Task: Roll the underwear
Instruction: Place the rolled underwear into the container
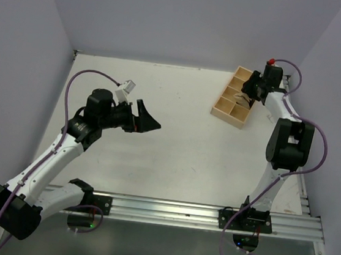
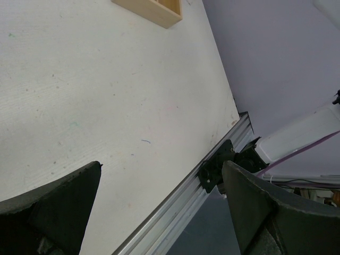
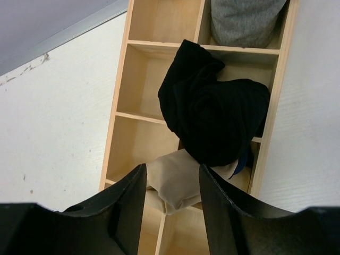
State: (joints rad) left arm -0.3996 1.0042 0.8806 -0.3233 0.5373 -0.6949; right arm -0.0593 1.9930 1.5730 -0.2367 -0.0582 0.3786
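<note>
Underwear (image 3: 175, 186) inside wooden tray (image 3: 121, 79)

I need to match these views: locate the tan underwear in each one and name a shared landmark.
Top external: cannot be made out; wooden tray upper right.
Left wrist: absent; only a tray corner, top edge.
Right wrist: underwear lower centre, in the tray, beside black cloth.
Shared landmark: the wooden tray.

underwear (image 3: 166, 185): we saw only part, under the black garment (image 3: 212, 117) and behind the right end effector (image 3: 171, 171) | grey cloth (image 3: 241, 21): cut off by top edge | tray (image 1: 227, 118): contents from above were too small for us to tell
</note>
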